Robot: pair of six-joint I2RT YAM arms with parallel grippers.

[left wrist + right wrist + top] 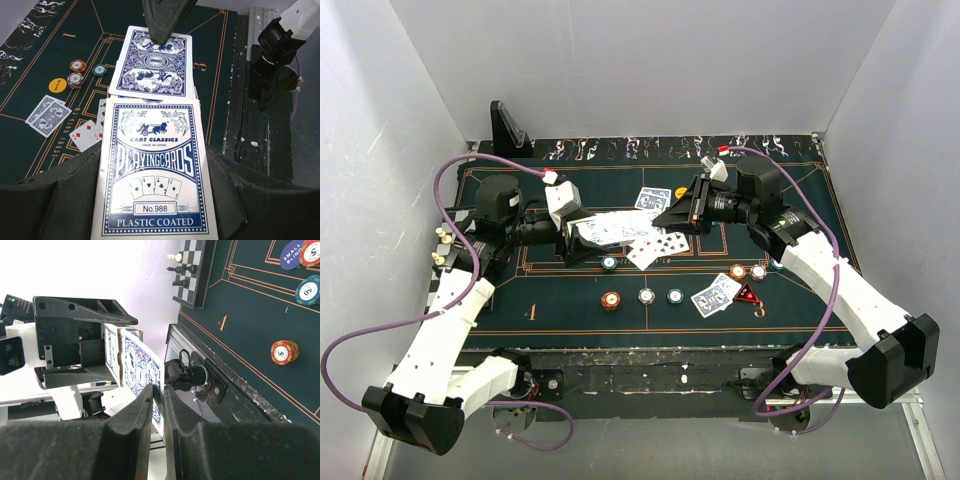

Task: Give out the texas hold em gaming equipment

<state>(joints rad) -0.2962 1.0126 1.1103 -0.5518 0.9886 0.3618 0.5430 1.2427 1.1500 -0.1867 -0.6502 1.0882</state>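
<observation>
Both pincers grip cards: left pincer [582,232] the card box [155,170], right pincer [159,405] one card [152,62].

The mat [570,310] is dark green with thin orange lines and a white swirl pattern along its far border. The card box [155,170] is white with blue ornate print and lettering. The top card [152,62] shows a blue scrollwork back. One chip [284,351] is orange with pale edge stripes; the board [195,265] is black-and-white chequered.
</observation>
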